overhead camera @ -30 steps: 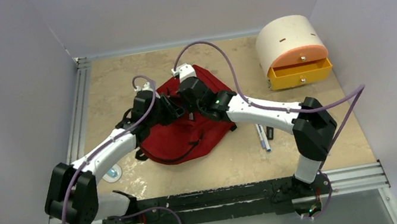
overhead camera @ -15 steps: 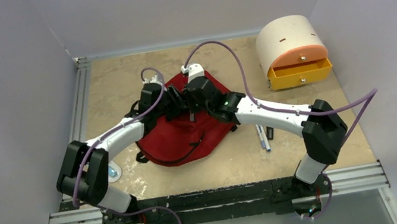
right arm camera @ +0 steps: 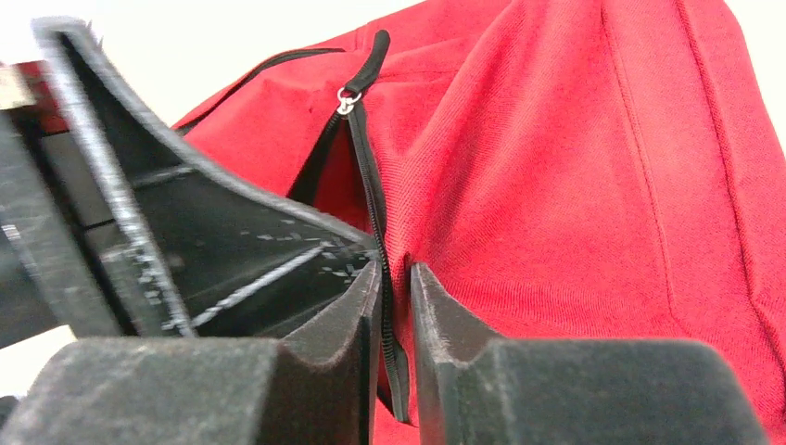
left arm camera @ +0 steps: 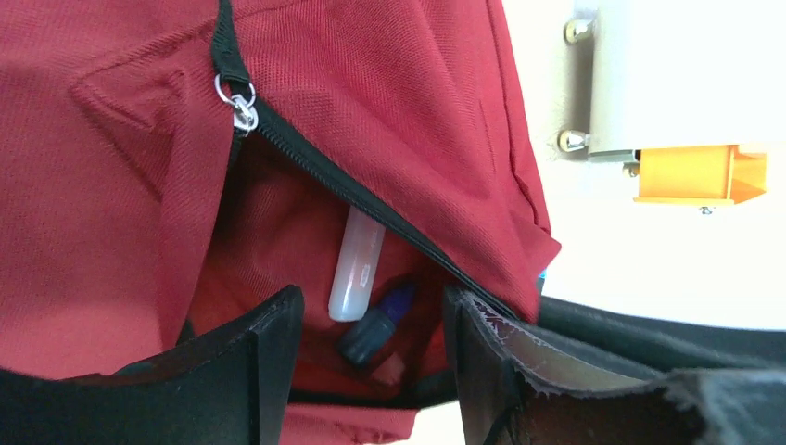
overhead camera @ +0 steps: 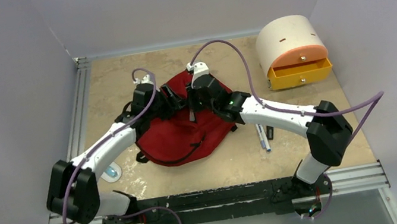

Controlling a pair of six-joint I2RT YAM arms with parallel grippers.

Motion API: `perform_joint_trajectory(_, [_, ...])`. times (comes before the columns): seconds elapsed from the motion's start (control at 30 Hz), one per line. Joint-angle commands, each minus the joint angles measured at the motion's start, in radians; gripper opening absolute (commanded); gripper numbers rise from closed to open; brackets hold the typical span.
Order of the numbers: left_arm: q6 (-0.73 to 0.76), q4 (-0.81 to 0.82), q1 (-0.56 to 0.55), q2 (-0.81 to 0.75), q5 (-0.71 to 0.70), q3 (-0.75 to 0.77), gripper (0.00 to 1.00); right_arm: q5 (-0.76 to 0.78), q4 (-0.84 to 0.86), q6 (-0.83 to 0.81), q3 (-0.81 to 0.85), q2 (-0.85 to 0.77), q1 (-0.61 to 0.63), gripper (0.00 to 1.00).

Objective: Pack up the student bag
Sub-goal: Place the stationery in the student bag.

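Note:
The student bag (overhead camera: 188,135), dark red with black zippers, lies flat mid-table. Both grippers meet at its upper end. My left gripper (overhead camera: 173,101) is open, and in its wrist view the fingers (left arm camera: 369,315) frame an unzipped pocket. Inside the pocket lie a clear white pen (left arm camera: 355,269) and a dark blue capped pen (left arm camera: 375,326), touching neither finger. A zipper pull (left arm camera: 241,104) hangs at the top of the opening. My right gripper (overhead camera: 190,103) pinches the pocket's black zipper edge (right arm camera: 378,222) between nearly closed jaws (right arm camera: 394,278).
A cream-and-orange rounded drawer box (overhead camera: 290,43) stands at the back right with its yellow drawer (overhead camera: 300,73) pulled out. Two pens (overhead camera: 262,137) lie on the table right of the bag. A small white-and-blue object (overhead camera: 111,173) sits near the left arm. An aluminium rail (overhead camera: 77,116) borders the left side.
My left gripper has opened and drawn back slightly from the pocket, leaving the pens inside. The right jaws have eased a little but still hold the zipper edge.

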Motion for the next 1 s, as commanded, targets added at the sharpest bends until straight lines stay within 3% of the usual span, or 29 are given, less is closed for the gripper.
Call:
perform_joint_trajectory(0.0, [0.040,-0.070,0.003,-0.137,-0.079,0.023,0.56,-0.032,0.080,0.033,-0.002,-0.075,-0.009,0.22])
perform_joint_trajectory(0.3, [0.049,-0.231,0.003,-0.315,-0.151,-0.030,0.51,0.001,0.039,0.100,-0.023,-0.149,-0.014,0.37])
perform_joint_trajectory(0.53, [0.064,-0.295,0.003,-0.403,-0.186,-0.038,0.50,0.243,-0.188,0.426,-0.146,-0.297,-0.058,0.45])
perform_joint_trajectory(0.67, [0.067,-0.301,0.003,-0.405,-0.183,-0.033,0.50,0.317,-0.325,0.589,-0.261,-0.410,-0.114,0.49])
perform_joint_trajectory(0.73, [0.061,-0.296,0.003,-0.399,-0.174,-0.033,0.49,0.339,-0.393,0.626,-0.312,-0.461,-0.157,0.64])
perform_joint_trajectory(0.83, [0.052,-0.287,0.003,-0.387,-0.155,-0.035,0.49,0.320,-0.441,0.618,-0.364,-0.519,-0.262,0.73])
perform_joint_trajectory(0.97, [0.040,-0.280,0.003,-0.379,-0.145,-0.046,0.48,0.287,-0.462,0.602,-0.408,-0.580,-0.352,0.76])
